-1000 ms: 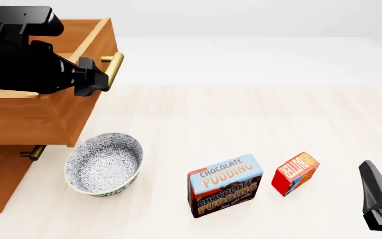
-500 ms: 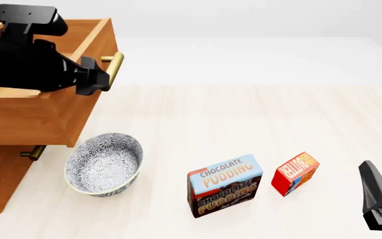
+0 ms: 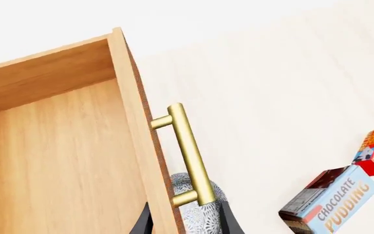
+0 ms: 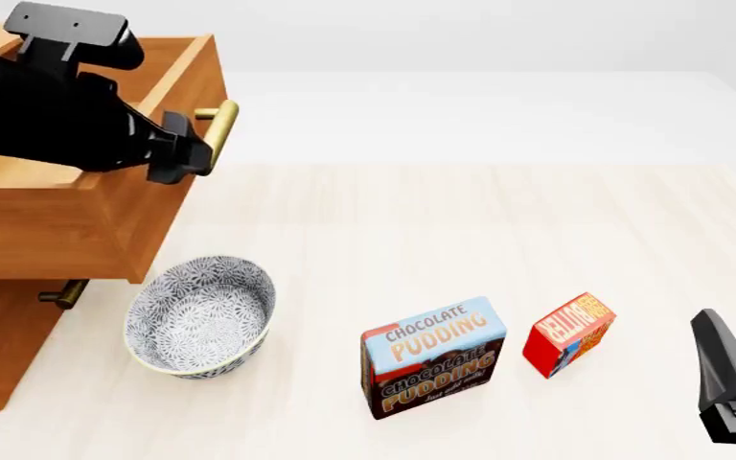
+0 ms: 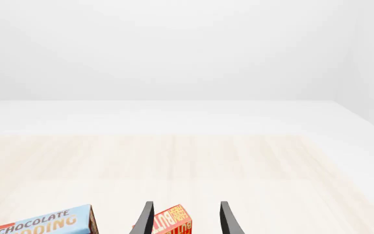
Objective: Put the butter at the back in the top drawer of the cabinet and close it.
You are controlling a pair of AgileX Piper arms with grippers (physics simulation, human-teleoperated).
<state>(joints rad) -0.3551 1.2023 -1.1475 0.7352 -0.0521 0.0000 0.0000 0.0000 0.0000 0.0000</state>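
Left gripper hovering open-jawed over the top drawer.
Right gripper is waiting, fingers spread and empty, to the right of the butter.

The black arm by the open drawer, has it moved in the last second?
Yes. The left arm has risen slightly and shifted right against the top drawer.

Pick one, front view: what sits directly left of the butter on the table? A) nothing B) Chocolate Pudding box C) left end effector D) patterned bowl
B: the Chocolate Pudding box stands just left of the butter, while the patterned bowl lies further left, near the cabinet.
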